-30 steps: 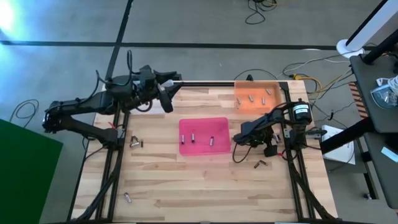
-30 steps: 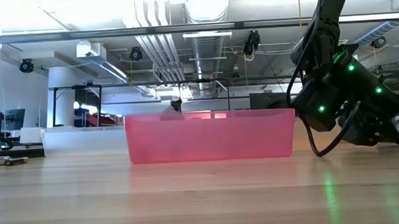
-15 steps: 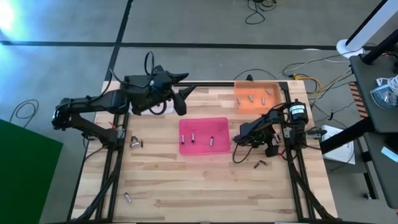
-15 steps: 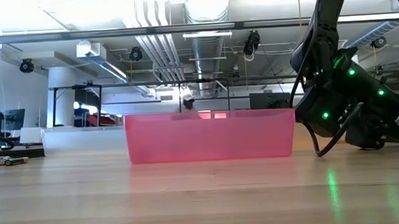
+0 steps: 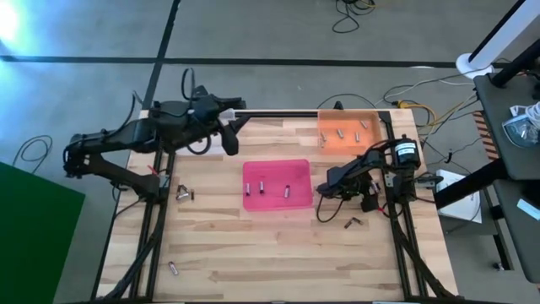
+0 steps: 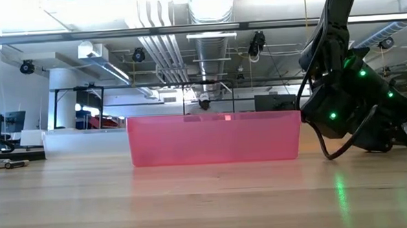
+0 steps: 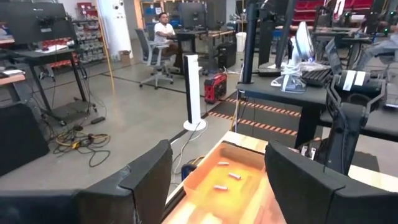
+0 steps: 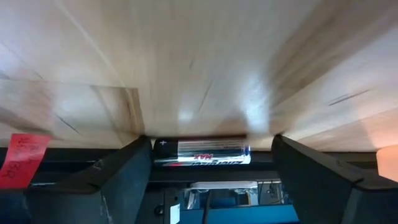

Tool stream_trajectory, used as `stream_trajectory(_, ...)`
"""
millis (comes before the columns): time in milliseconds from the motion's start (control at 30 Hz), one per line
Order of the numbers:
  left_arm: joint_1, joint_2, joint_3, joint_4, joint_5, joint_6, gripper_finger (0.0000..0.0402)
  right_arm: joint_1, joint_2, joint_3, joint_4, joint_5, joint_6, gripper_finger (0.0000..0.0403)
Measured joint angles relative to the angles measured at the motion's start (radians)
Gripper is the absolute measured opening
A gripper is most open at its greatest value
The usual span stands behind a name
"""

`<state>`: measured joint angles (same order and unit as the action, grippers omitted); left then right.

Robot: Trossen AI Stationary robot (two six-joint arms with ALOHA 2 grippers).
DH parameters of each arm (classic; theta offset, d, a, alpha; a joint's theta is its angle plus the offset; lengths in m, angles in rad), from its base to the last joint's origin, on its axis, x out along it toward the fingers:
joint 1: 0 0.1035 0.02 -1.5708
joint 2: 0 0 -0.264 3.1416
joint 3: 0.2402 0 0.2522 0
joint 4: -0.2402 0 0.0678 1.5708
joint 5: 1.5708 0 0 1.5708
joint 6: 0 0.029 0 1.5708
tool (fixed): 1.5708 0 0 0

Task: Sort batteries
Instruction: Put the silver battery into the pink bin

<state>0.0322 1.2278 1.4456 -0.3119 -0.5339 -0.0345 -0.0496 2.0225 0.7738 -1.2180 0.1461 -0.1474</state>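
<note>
Batteries lay partly sorted in the high view: three sat in the pink tray [image 5: 277, 185] at the table's middle, about four in the orange tray [image 5: 348, 130] toward one o'clock. Loose ones remained on the wooden table [image 5: 278, 253]: a pair [image 5: 183, 192] at nine o'clock, one [image 5: 173, 268] at seven o'clock, two [image 5: 353, 223] at four o'clock. By my judgement roughly half was left. The left gripper [image 5: 228, 137] hung over the table's eleven o'clock corner; the right gripper [image 5: 326, 187] was low beside the pink tray at three o'clock.

The low view showed the pink tray's wall [image 6: 215, 137] on pale planks, the right arm [image 6: 348, 108] beside it, and an open workshop with ceiling ducts behind.

The left wrist view had its fingers [image 7: 149, 177] spread and empty, facing the orange tray [image 7: 233, 180], with desks, monitors and a seated person [image 7: 163, 31] beyond.

The right wrist view had its fingers [image 8: 127, 168] spread wide around a labelled battery [image 8: 202, 151] lying on the wood, not yet pinched
</note>
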Motion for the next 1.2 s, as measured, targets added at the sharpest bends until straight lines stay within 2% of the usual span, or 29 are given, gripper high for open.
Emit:
stream_trajectory(233,-0.001,-0.068,0.000,-0.034,-0.008,0.016,0.0233,0.046,0.004,0.000,-0.018,-0.026,-0.003,0.0269)
stream_trajectory(400,-0.001,-0.107,-0.001,-0.054,-0.027,0.017,0.0233,0.085,0.006,-0.001,-0.023,-0.042,-0.003,0.0266)
stream_trajectory(533,0.000,-0.115,-0.001,-0.067,-0.045,0.019,0.0233,0.082,0.006,-0.001,-0.023,-0.016,-0.002,0.0263)
stream_trajectory(900,0.000,-0.100,-0.002,-0.066,-0.045,0.037,0.0233,0.082,-0.024,-0.001,-0.006,-0.010,0.006,0.0196)
stream_trajectory(1200,0.000,-0.099,-0.002,-0.066,-0.044,0.037,0.0233,0.082,-0.036,0.003,-0.004,-0.009,0.018,0.0164)
